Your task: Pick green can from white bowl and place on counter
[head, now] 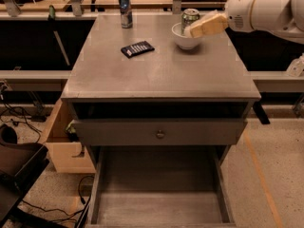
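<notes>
The tool (195, 30) is being held over the worktop (161, 70); its opening cannot be told. Just left of it, the green can (189, 16) is standing upright in the white bowl (183, 42).

Place: robot test lab
Signs: white arm (266, 8), loose cables (16, 112), speckled floor (275, 165)
Robot: gripper (194, 30) at bowl (183, 41) rim, above counter (161, 70)
</notes>
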`<state>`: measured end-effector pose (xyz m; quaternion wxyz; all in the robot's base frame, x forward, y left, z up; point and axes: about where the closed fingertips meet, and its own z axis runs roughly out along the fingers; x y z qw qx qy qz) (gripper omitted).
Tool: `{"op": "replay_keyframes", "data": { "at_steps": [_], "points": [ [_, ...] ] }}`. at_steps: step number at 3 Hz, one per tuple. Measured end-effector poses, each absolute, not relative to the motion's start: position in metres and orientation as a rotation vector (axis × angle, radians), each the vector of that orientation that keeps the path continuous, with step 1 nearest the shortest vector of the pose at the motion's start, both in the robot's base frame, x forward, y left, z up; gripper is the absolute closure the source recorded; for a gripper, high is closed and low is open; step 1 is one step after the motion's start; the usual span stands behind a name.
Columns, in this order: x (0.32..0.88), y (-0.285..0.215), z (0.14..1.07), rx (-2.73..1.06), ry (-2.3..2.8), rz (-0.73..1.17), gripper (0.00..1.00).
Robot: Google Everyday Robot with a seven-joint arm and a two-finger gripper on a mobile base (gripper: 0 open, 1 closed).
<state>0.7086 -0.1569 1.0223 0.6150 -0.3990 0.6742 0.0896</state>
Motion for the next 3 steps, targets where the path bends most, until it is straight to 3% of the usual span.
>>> {"op": "replay_keyframes", "data": {
  "at_steps": [3],
  "points": [
    [0.841, -0.145, 0.987, -0.781, 1.617, 0.258, 0.0]
  ]
}}
